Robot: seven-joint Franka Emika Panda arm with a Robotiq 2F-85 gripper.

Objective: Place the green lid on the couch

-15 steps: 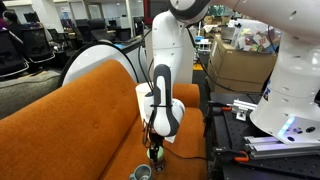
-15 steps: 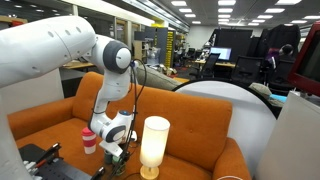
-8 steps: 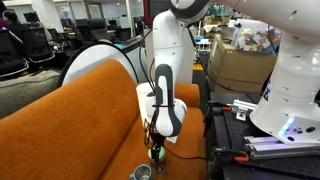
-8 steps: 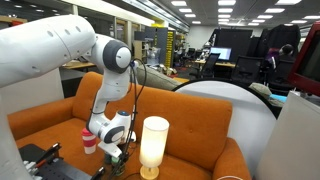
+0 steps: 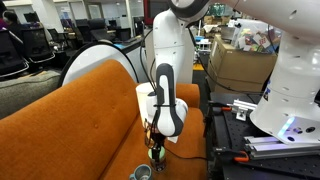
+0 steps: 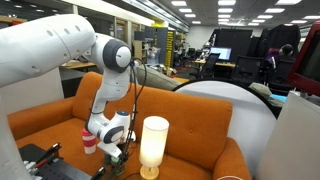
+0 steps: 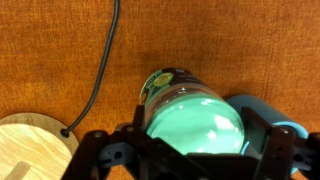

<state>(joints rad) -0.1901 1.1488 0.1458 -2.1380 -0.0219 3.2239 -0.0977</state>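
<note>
In the wrist view the pale-green round lid (image 7: 196, 128) sits on top of a labelled jar (image 7: 160, 82) that stands on the burnt-orange couch (image 7: 230, 40). My gripper (image 7: 195, 135) has a dark finger on each side of the lid and looks shut on it. In both exterior views the gripper (image 5: 155, 150) (image 6: 117, 155) points down at the couch seat (image 5: 70, 115) (image 6: 55, 120). In the first of those views the lid is small but can be made out.
A cream cylindrical lamp (image 6: 154, 143) stands beside the gripper; its wooden base (image 7: 30, 148) and black cable (image 7: 100, 60) show in the wrist view. A dark grey-teal cup (image 5: 142, 172) (image 7: 278, 125) sits close by. A red-and-white bottle (image 6: 89, 140) stands on the seat.
</note>
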